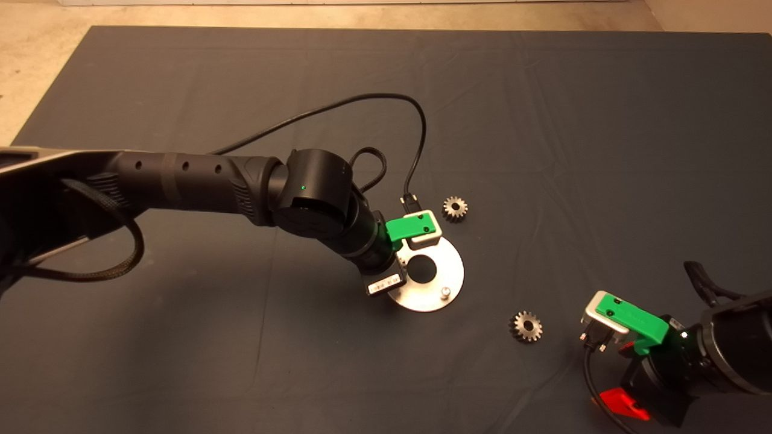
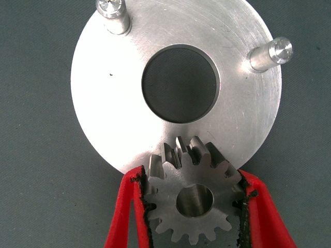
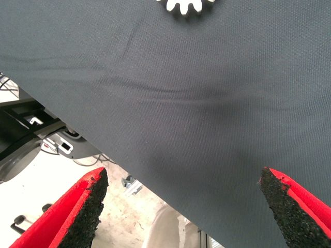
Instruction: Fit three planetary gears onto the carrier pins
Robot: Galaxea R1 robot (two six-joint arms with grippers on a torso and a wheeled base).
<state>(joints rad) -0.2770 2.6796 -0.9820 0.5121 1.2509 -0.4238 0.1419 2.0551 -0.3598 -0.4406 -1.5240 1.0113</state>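
Note:
My left gripper (image 2: 190,178) is shut on one planetary gear (image 2: 168,204), a small silvery toothed wheel held flat over the rim of the round silver disc (image 2: 108,103). Two carrier pins (image 2: 114,13) (image 2: 271,54) stand bare on the disc's far side. Under the held gear no pin shows. From above, the left gripper (image 1: 398,253) covers the disc's (image 1: 446,265) left part, and one pin (image 1: 445,292) is visible. Two more gears lie loose on the mat, one (image 1: 455,208) just beyond the disc, the other (image 1: 526,326) to its lower right. My right gripper (image 3: 181,201) waits open at the lower right.
A black cable (image 1: 416,150) loops over the mat behind the left wrist. The mat's (image 3: 207,103) near edge runs close to the right gripper (image 1: 627,361), with floor and equipment beyond it. A gear's (image 3: 186,5) rim shows ahead of that gripper.

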